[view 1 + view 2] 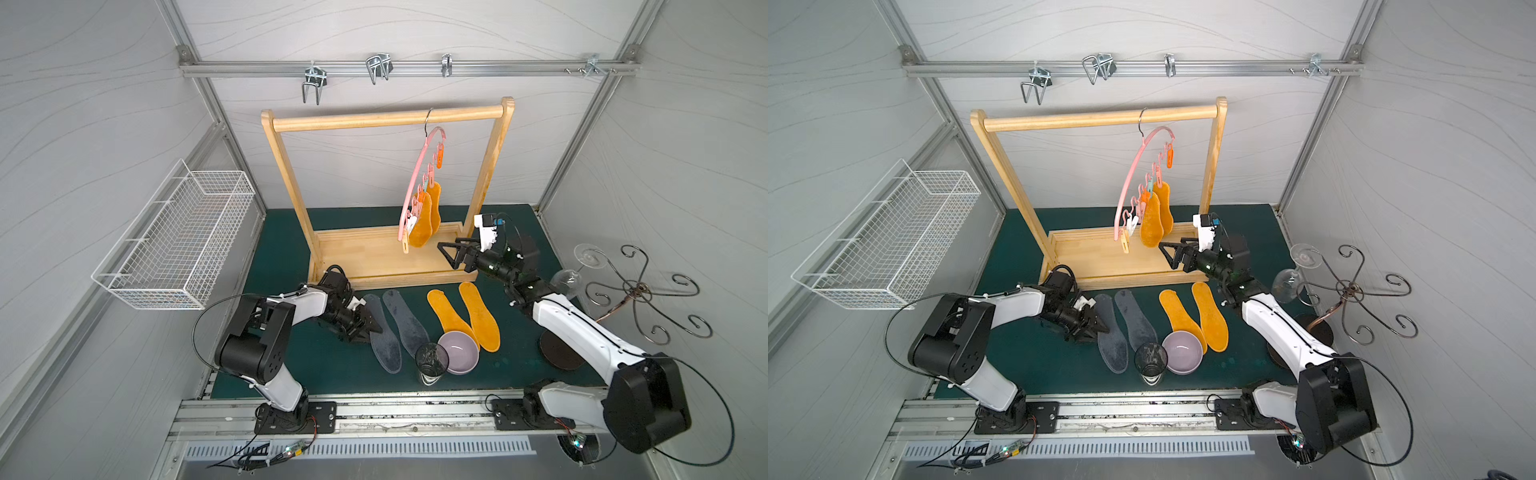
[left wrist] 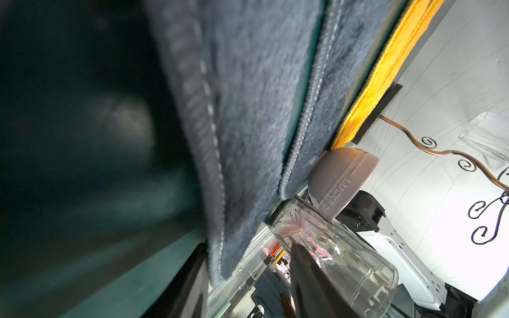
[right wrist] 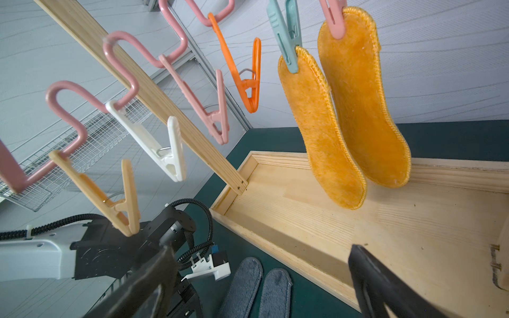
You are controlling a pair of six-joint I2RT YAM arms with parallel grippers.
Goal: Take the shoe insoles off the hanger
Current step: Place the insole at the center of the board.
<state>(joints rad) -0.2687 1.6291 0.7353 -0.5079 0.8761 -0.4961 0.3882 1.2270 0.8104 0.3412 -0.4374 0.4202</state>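
Right end effector (image 1: 448,254): jaws wide apart, empty, the nearer arm. Two orange shoe insoles (image 1: 422,226) hang pegged on hanger (image 3: 12,173), long axes vertical, lower ends near, just ahead of its fingertips. Four others lie flat on worktop (image 1: 282,257).

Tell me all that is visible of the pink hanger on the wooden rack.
The hanger is thin pink plastic: an arch over a wavy lower bar, with a dark metal hook over the wooden rail. Clothespins in orange, pink, mint, white and tan dangle from the bar. Two grip mustard insoles; the others visible hang empty.
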